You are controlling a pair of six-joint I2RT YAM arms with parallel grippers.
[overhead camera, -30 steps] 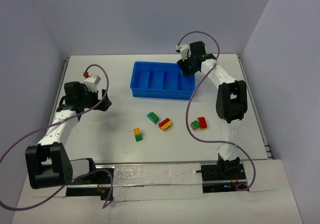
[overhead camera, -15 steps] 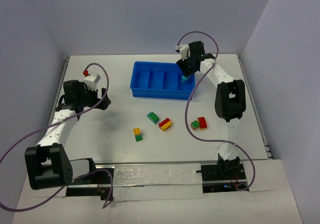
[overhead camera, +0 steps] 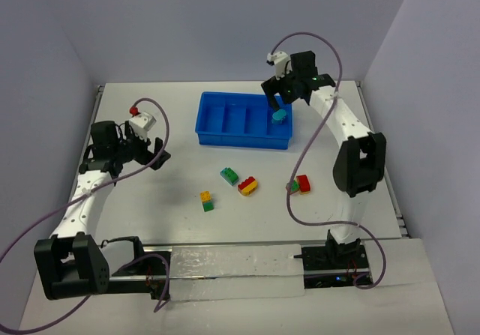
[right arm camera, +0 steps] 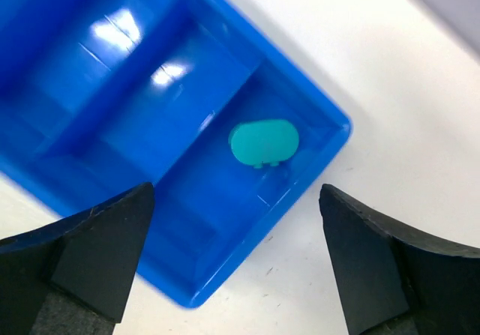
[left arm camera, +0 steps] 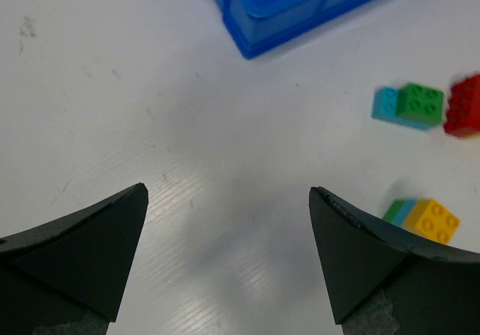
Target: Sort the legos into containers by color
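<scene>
**Operator:** What does the overhead camera give me that the wrist cameras don't?

**Spotter:** The whole layout. Your right gripper (overhead camera: 279, 101) hangs over the right end of the blue tray (overhead camera: 240, 142). Your left gripper (overhead camera: 157, 155) is well apart from the tray, over the left side of the table (overhead camera: 150, 222). Four joined pairs lie in front of the tray: a green and teal pair (overhead camera: 229, 175), a red and yellow pair (overhead camera: 247, 186), a yellow and green pair (overhead camera: 205, 200) and a red and green pair (overhead camera: 301, 184). From up there you can't read how the left fingers stand.

**Operator:** And from the wrists?

**Spotter:** Your right wrist camera looks at a slant into the tray. The teal brick (right arm camera: 264, 142) shows inside the end compartment, the one at the tray's corner. Your right fingers (right arm camera: 90, 252) are spread wide, one at each lower corner of that view. The brick lies between them but beyond their tips, and it touches neither. It rests on the compartment floor.

**Operator:** And the left?

**Spotter:** Your left fingers (left arm camera: 82, 260) are also wide apart, with only bare table between them. One corner of the tray sits at the top of that view. The green and teal pair lies off to the right with a red brick (left arm camera: 465, 104) just beside it. The yellow and green pair is just beside your right-hand finger, but they don't touch.
</scene>
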